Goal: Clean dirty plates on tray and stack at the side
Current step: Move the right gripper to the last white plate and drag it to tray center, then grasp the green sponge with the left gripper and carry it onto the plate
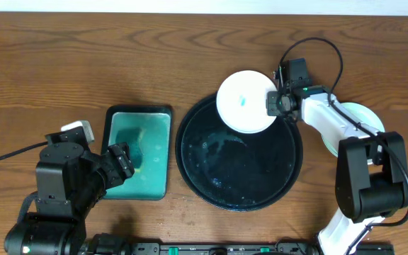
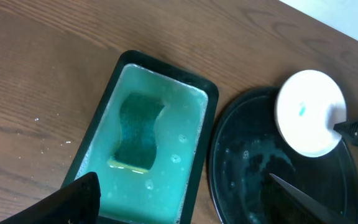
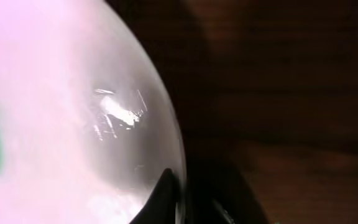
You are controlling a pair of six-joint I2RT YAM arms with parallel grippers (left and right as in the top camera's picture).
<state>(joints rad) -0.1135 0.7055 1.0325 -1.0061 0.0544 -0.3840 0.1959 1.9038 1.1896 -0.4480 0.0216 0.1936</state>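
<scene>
Overhead view shows the right gripper (image 1: 276, 103) pinching one smeared plate (image 1: 245, 100) by its rim above the far edge of the black tray (image 1: 239, 170), apparently leaving its face free for wiping, while the left gripper (image 1: 122, 161), jaws spread, hovers by the sponge tray (image 1: 158, 113).

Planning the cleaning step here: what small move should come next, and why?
Probably lower the left claw onto the sponge and close it. The right claw grips the plate by its rim over the far edge of the tray, a teal smear shows on the plate, and the left claw hangs open above the sponge.
</scene>
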